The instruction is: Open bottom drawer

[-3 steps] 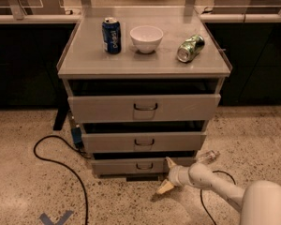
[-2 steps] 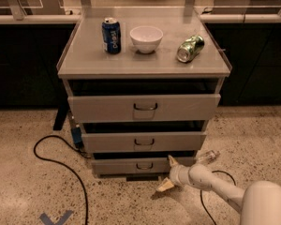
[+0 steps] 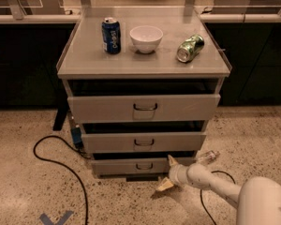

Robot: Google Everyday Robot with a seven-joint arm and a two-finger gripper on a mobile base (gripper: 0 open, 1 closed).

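Observation:
The bottom drawer [image 3: 117, 166] is the lowest and narrowest grey front of the cabinet, with a small dark bar handle [image 3: 144, 166] at its centre. It stands out a little, with a dark gap above it. My gripper [image 3: 167, 173] is low over the floor, just right of that handle, in front of the drawer's right part. It is open: one cream fingertip [image 3: 171, 161] points up at the drawer's top edge, the other lies near the floor. Nothing is between them. My white arm [image 3: 210, 182] comes in from the lower right.
The middle drawer [image 3: 144, 142] and top drawer [image 3: 144, 108] also stand partly out. On the cabinet top are a blue can [image 3: 111, 35], a white bowl [image 3: 146, 38] and a tipped green can [image 3: 190, 48]. A black cable [image 3: 61, 165] loops on the floor at left.

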